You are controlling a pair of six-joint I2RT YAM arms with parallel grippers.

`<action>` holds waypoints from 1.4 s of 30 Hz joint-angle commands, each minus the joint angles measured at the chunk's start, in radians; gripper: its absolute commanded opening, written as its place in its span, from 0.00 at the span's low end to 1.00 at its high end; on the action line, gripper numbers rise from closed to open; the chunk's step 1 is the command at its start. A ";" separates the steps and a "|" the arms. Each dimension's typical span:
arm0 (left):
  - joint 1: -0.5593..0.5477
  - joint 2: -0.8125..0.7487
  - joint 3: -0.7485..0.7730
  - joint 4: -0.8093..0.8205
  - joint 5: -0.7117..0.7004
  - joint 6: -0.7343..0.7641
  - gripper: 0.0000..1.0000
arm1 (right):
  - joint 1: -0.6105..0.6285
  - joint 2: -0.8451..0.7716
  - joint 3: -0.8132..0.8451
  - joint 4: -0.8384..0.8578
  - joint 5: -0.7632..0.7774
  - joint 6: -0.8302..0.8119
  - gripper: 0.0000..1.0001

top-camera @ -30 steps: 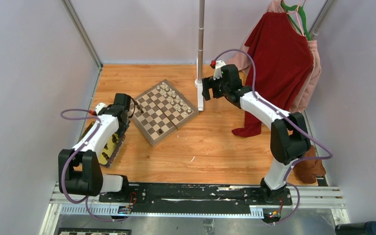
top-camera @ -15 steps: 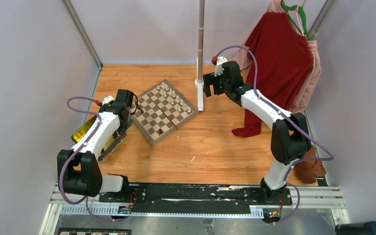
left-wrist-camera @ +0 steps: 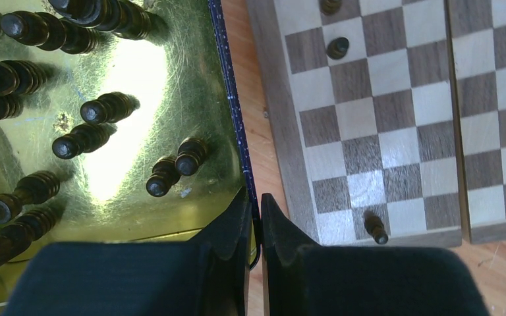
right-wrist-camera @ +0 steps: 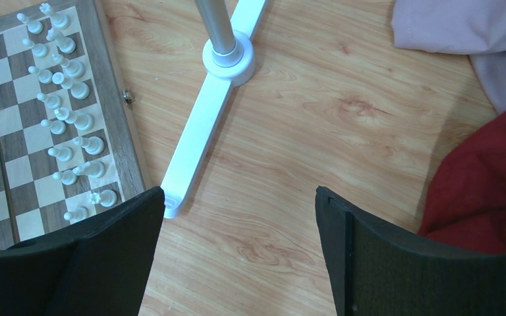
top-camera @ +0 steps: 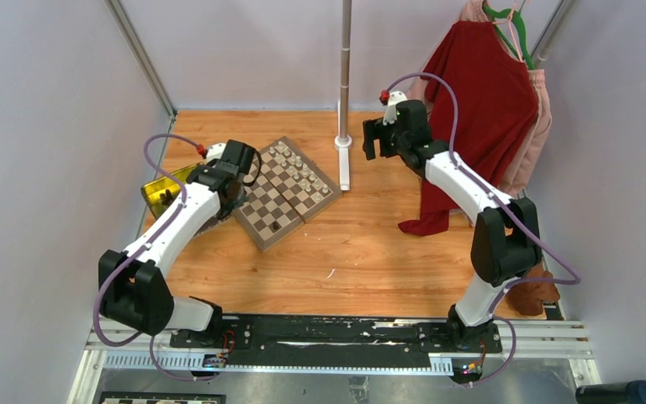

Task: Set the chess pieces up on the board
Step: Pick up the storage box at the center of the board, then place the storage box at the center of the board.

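The board [top-camera: 290, 192] lies turned at an angle on the wooden floor, with cream-white chess pieces [top-camera: 296, 167] in two rows along its far right side [right-wrist-camera: 66, 118]. A few dark pieces [left-wrist-camera: 337, 47] stand on its near side, one leaning [left-wrist-camera: 375, 229]. Several more dark pieces [left-wrist-camera: 99, 108] lie in a shiny yellow tray [left-wrist-camera: 138, 72] just left of the board. My left gripper [left-wrist-camera: 255, 204] is shut on the tray's blue-edged right rim [left-wrist-camera: 234, 118]. Above the floor right of the pole, my right gripper [right-wrist-camera: 237, 191] is open and holds nothing.
A metal pole on a straight white base [right-wrist-camera: 227, 62] stands just right of the board. Red and pink clothes [top-camera: 484, 101] hang at the back right, the red one [right-wrist-camera: 494, 191] reaching the floor. Walls close in both sides.
My left arm has dragged the tray from the near left up toward the board's left side. The right gripper has drifted a little to the right, still open.
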 commanded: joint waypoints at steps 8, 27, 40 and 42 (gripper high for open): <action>-0.161 0.037 0.109 -0.017 -0.041 0.163 0.00 | -0.084 -0.054 0.024 -0.056 0.063 -0.013 0.88; -0.547 0.189 0.266 0.015 0.074 0.288 0.00 | -0.172 -0.054 0.077 -0.116 0.137 -0.005 0.88; -0.772 0.339 0.383 0.045 0.155 0.287 0.00 | -0.225 -0.050 0.116 -0.143 0.133 -0.014 0.88; -0.802 0.359 0.392 0.068 0.179 0.287 0.00 | -0.228 -0.049 0.120 -0.145 0.136 -0.017 0.88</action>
